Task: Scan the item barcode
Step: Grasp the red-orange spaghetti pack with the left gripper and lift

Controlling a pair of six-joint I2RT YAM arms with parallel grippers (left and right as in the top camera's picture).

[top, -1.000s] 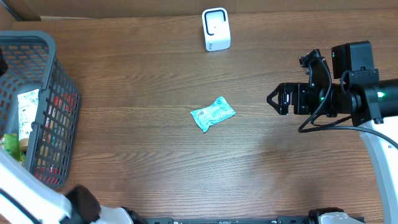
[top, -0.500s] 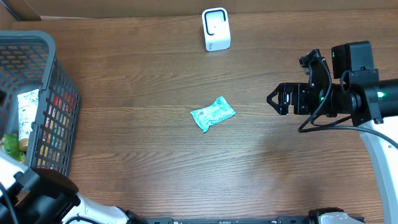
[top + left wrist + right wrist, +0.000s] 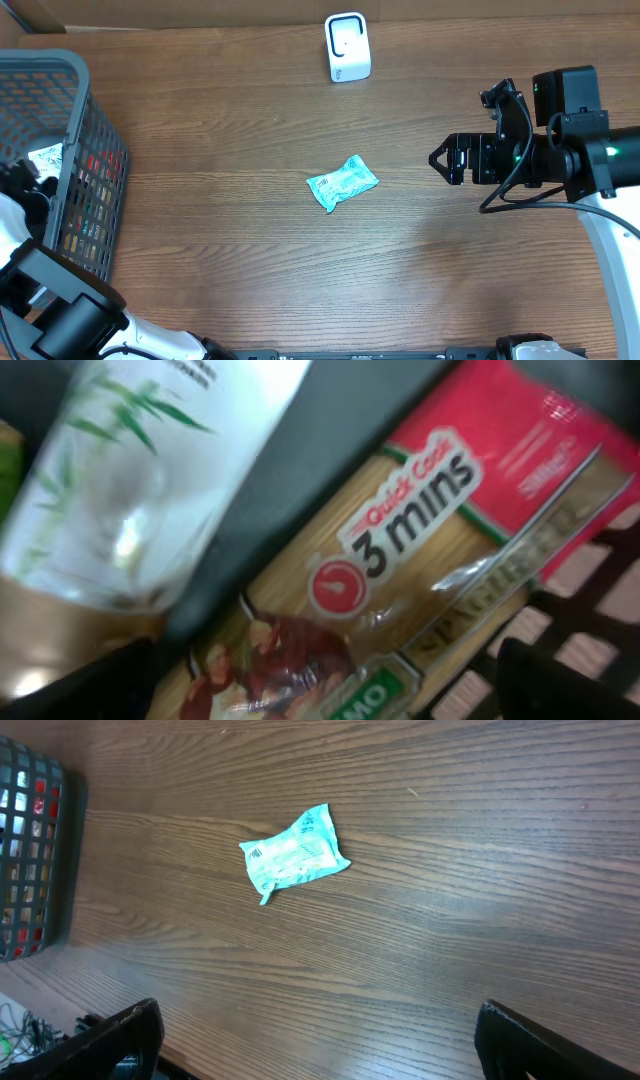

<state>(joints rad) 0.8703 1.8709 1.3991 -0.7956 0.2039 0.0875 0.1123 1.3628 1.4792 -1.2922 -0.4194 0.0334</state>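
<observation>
Teal packet (image 3: pixel 342 183) lies mid-table, well apart from scanner (image 3: pixel 347 47) and basket (image 3: pixel 95 150); looks light, soft, slippery film, so I'd pinch a sealed end; right gripper (image 3: pixel 443 160) and left gripper (image 3: pixel 332 682), the latter down in the basket over a spaghetti pack (image 3: pixel 440 560), both have jaws apart, empty.
</observation>
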